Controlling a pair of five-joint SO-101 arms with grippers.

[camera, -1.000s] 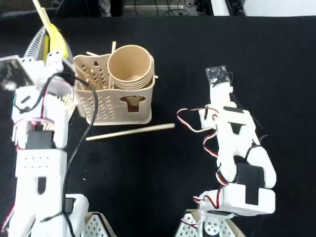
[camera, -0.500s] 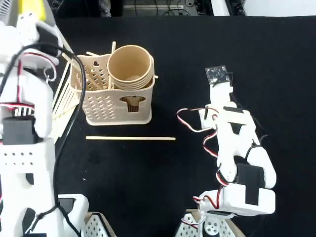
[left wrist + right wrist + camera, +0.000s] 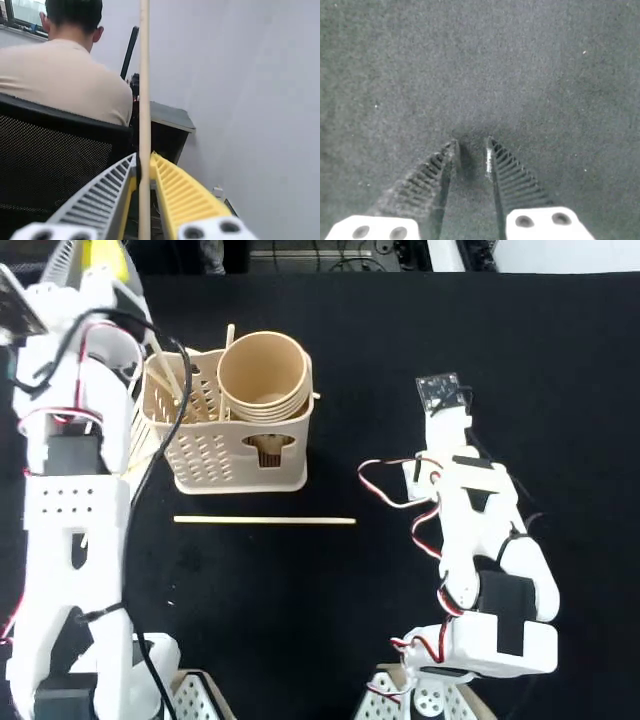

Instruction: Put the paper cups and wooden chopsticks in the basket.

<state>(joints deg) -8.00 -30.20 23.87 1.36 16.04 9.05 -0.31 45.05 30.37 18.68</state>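
The left hand (image 3: 143,172) has swung up beside the basket (image 3: 235,462), shut tight on a stick (image 3: 144,75) whose low end now pokes inside, by the cups (image 3: 262,370). A loose stick (image 3: 265,521) waits in front of the basket. The right hand (image 3: 471,150), slightly open, holds nothing.

Even overhead light in high view; white left arm (image 3: 75,530) shells glare against the matte black table (image 3: 560,360). Right wrist view dim, flat.
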